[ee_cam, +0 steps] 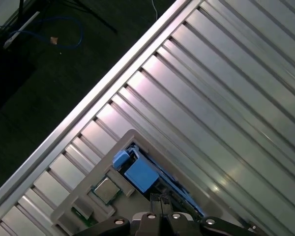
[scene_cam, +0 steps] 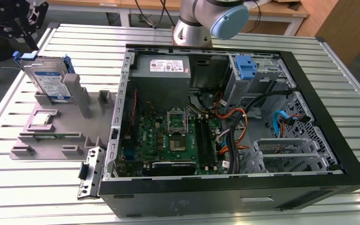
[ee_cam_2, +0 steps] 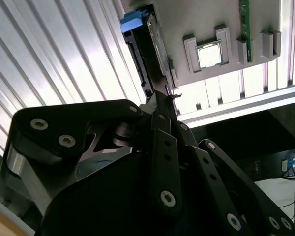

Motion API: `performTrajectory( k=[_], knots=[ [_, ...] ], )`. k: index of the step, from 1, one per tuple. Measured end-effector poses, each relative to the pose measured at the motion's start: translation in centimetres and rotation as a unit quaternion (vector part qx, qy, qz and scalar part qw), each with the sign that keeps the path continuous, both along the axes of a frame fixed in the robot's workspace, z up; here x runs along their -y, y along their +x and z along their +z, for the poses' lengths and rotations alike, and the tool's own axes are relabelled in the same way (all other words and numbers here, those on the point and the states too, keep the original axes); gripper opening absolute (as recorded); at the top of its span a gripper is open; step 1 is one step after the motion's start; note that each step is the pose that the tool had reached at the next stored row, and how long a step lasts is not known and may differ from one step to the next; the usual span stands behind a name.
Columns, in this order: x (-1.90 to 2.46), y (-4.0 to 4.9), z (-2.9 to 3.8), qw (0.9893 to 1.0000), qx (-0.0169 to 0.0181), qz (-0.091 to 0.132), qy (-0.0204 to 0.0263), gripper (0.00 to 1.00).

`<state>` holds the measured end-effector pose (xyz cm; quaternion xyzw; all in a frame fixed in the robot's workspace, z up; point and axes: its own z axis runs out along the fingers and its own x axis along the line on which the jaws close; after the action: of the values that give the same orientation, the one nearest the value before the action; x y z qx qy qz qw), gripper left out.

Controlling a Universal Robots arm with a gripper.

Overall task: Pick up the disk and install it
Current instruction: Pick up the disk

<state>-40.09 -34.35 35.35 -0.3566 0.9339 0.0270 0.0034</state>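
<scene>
The disk [scene_cam: 47,82] stands upright on its edge in a grey holder [scene_cam: 99,101] at the exterior view's left, silver with a white-and-blue label and a blue carrier. My black gripper [scene_cam: 25,37] hangs above and slightly behind it, apart from it. In the second wrist view the gripper [ee_cam_2: 163,98] points at the disk's narrow edge [ee_cam_2: 147,54] with its fingertips drawn together, shut on nothing. The first wrist view shows the gripper [ee_cam: 160,200] just short of the disk's blue tab [ee_cam: 140,174].
A small square silver chip [scene_cam: 41,119] lies in the same grey holder. An open black computer case [scene_cam: 320,108] takes up the middle and the exterior view's right, with a blue latch [scene_cam: 245,68] at its drive bay. Everything rests on a slatted metal table [scene_cam: 36,197].
</scene>
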Motion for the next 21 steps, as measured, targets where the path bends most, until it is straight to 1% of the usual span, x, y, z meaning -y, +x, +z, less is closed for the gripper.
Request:
performTrajectory(
  k=[5, 11, 16, 20, 21],
  knots=[
    [0.0, 0.0, 0.0, 0.9998, 0.0, 0.021, 0.0, 0.1],
    [0.0, 0.0, 0.0, 0.9991, 0.0, 0.041, 0.0, 0.1],
    [0.0, 0.0, 0.0, 0.9983, 0.0, 0.058, 0.0, 0.1],
    [0.0, 0.0, 0.0, 0.9975, 0.0, 0.07, 0.0, 0.1],
    [0.0, 0.0, 0.0, 0.9972, 0.0, 0.075, 0.0, 0.1]
  ],
)
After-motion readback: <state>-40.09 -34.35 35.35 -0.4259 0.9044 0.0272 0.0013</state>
